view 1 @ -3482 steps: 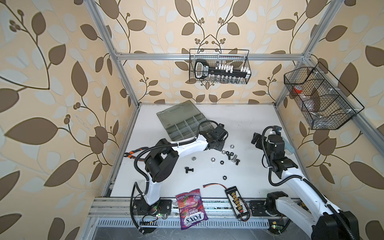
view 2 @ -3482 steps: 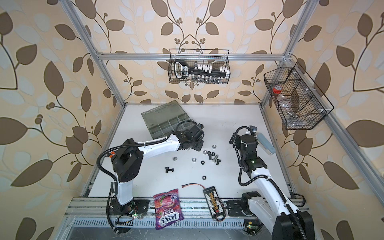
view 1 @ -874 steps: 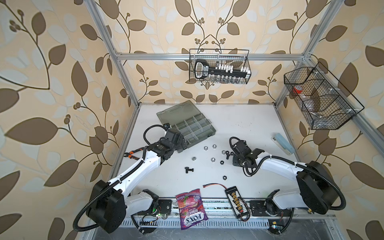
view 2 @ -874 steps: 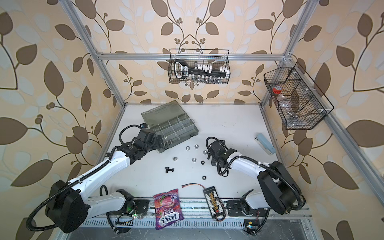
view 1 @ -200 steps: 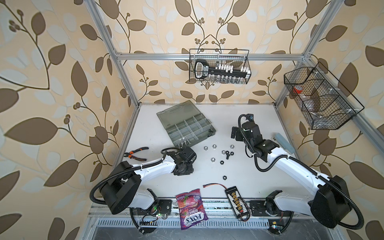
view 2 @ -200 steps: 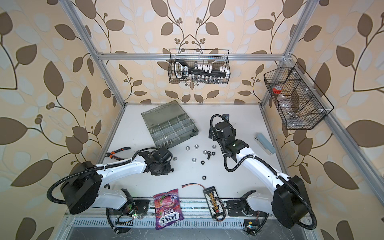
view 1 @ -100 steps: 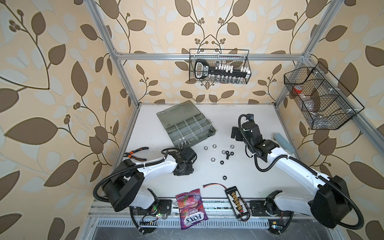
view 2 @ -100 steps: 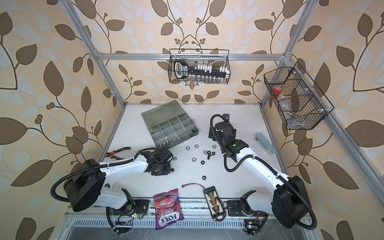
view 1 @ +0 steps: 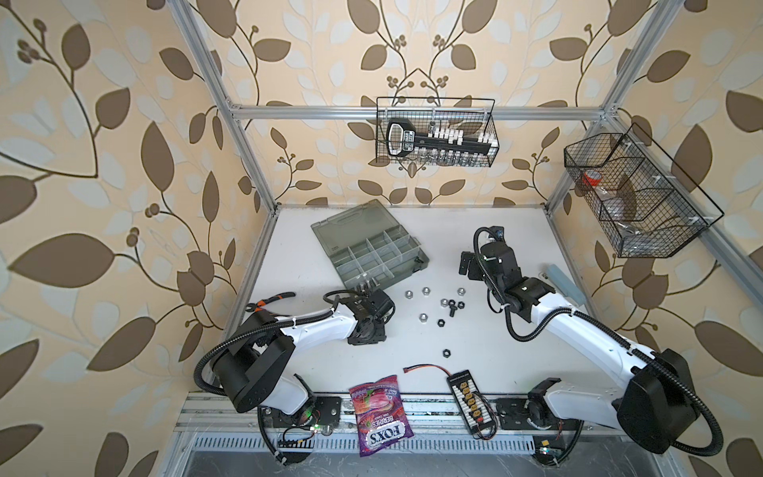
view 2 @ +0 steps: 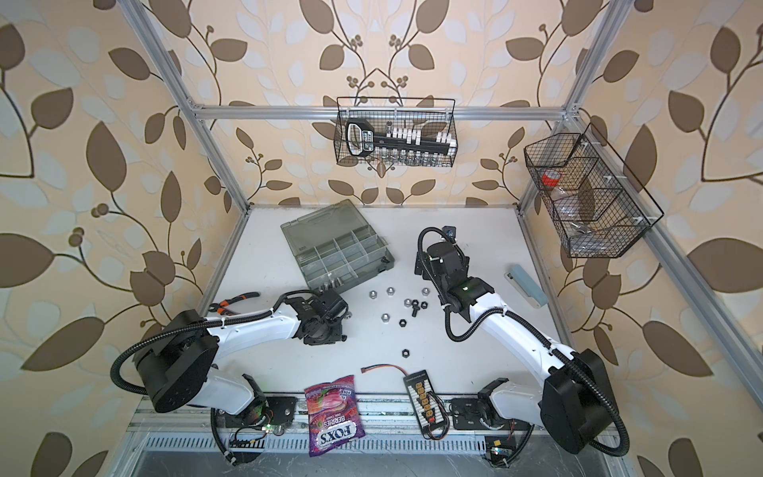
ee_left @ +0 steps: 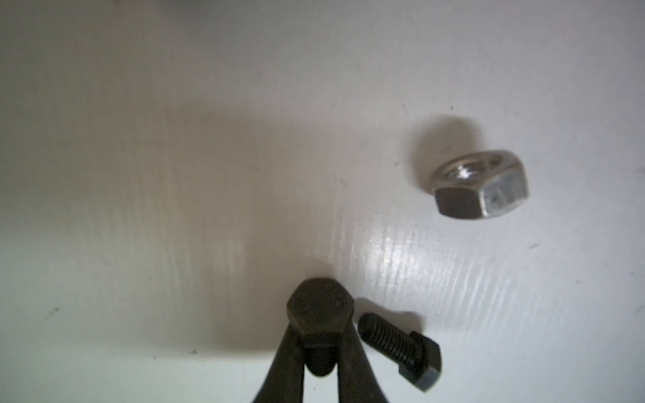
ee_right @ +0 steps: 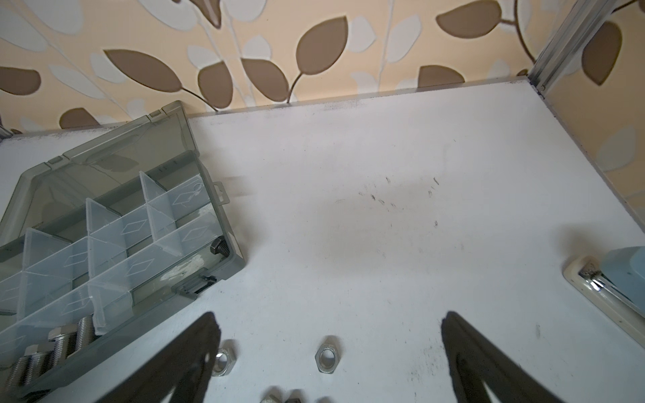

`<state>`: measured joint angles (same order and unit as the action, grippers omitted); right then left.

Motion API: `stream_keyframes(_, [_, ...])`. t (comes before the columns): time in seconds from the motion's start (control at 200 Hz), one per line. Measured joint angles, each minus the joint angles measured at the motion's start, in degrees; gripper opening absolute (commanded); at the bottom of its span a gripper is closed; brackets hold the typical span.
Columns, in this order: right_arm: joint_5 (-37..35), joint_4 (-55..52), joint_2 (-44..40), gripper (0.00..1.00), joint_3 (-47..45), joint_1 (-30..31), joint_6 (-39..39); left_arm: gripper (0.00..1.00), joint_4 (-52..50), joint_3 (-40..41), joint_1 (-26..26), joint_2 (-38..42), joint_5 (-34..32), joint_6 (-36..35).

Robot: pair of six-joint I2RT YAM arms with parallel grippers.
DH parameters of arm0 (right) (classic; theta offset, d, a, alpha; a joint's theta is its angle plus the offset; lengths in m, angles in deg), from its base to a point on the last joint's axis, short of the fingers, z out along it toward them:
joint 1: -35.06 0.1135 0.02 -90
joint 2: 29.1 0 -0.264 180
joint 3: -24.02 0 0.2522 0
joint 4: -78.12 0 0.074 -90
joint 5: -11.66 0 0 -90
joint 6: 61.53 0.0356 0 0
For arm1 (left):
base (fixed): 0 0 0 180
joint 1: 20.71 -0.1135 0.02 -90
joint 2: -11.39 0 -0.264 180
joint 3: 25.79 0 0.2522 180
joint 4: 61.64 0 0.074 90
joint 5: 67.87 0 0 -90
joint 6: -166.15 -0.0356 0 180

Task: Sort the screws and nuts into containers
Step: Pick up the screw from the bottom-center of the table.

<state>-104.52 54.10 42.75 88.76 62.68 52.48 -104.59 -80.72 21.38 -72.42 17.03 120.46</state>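
In the left wrist view my left gripper (ee_left: 319, 349) is shut on the shank of a black screw (ee_left: 320, 307), just above the table. A second black screw (ee_left: 401, 345) lies right beside it, and a silver nut (ee_left: 480, 185) lies farther off. My right gripper (ee_right: 330, 315) hangs open over the loose nuts (view 1: 425, 291), with a silver nut (ee_right: 327, 359) below the gap. The organizer case (view 1: 326, 231) lies open at the back left. One of its containers holds silver screws (ee_right: 52, 345), and another holds a black screw (ee_right: 219, 248).
Silver and black nuts and a black screw (view 1: 452, 307) lie scattered mid-table. Pliers (view 1: 270, 300) lie at the left edge, a candy bag (view 1: 380, 413) and a connector board (view 1: 470, 400) at the front, a blue-grey bar (view 1: 563, 281) at the right. Wire baskets (view 1: 435, 136) hang on the walls.
The left arm has moved across and down to a front-left spot. The right arm has moved across and slightly up.
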Motion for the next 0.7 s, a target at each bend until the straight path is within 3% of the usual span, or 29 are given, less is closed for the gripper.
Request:
stream_keyframes(0.15, [-0.09,0.0,-0.11,1.0,-0.02,0.0,-0.02,0.06,0.09,0.0,0.0,0.02,-0.15,-0.17])
stream_keyframes(0.42, [-0.46,0.28,-1.64,1.0,-1.07,0.0,0.22,0.05,-2.21,-1.07,0.0,0.31,-3.61,-1.38])
stream_keyframes(0.7, [-0.46,0.35,-2.21,1.0,-1.92,0.0,0.79,0.05,-3.67,-14.19,-0.15,0.15,-10.12,-8.81])
